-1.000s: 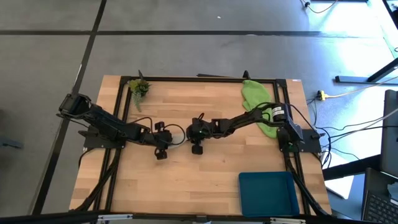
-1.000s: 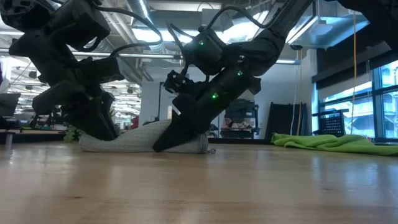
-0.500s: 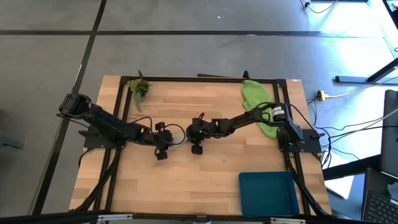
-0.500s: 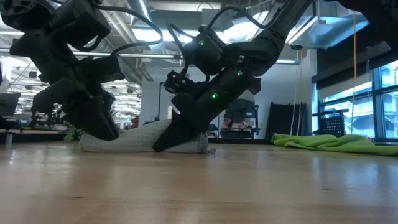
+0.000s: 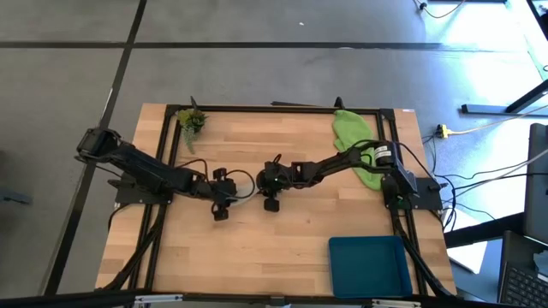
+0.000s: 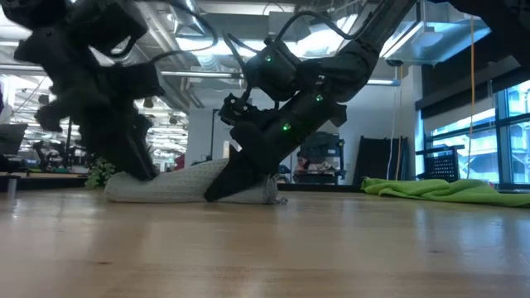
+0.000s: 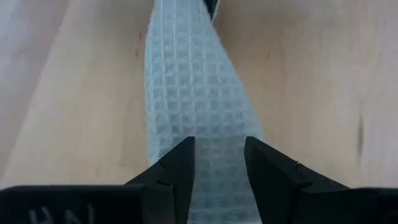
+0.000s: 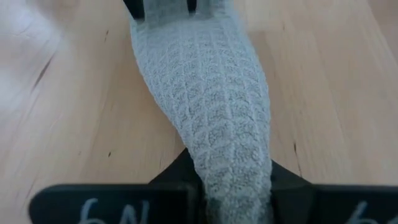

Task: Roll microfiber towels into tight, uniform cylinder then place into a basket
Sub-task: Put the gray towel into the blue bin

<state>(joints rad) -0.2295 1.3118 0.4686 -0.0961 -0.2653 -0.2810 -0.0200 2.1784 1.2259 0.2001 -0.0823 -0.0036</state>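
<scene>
Grey-white towel (image 6: 195, 184) lies rolled mid-frame on the worktop (image 5: 291, 231) — right pincer (image 8: 230, 180) clenched on one end, left pincer (image 7: 219, 163) released astride the other — so letting go with the right too, then drawing both pincers back, looks next.

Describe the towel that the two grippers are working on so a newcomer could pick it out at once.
On the wooden table, look at the middle, where the left gripper and right gripper meet. Between them lies the rolled pale grey-white towel, waffle-textured; the lime green towel lies loose at the far right edge.
</scene>
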